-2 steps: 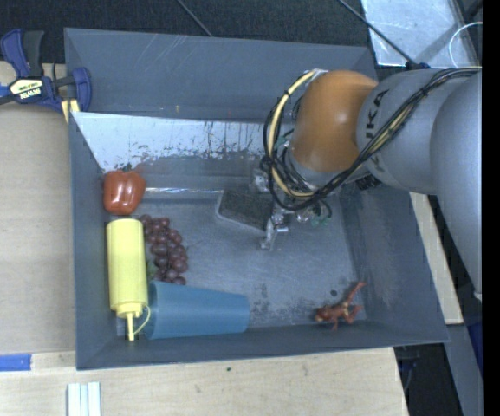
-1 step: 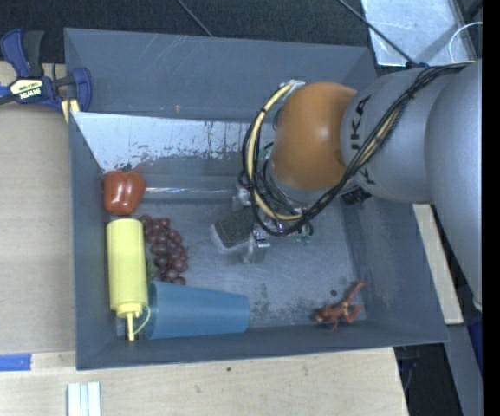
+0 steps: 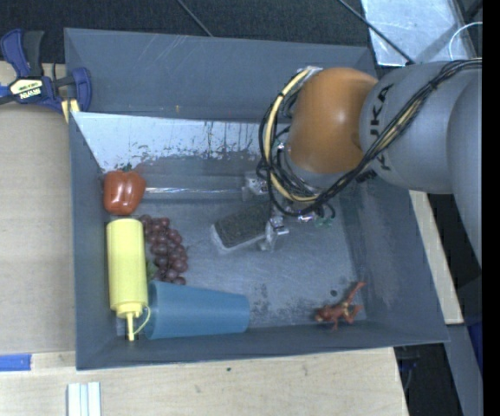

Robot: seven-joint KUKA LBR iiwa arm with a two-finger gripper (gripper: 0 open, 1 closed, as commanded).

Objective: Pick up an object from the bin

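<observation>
My gripper hangs low over the middle of the bin, mostly hidden under the arm's orange cover. Just to its left, touching or nearly touching it, a flat dark grey rectangular block lies tilted on the bin floor. Whether the block is in the gripper's grasp cannot be made out. A small orange-brown toy creature lies near the front right corner, well below the gripper.
Along the left wall lie a red pepper-like fruit, a yellow squeeze bottle, a bunch of purple grapes and a blue cup on its side. The arm covers the bin's back right part.
</observation>
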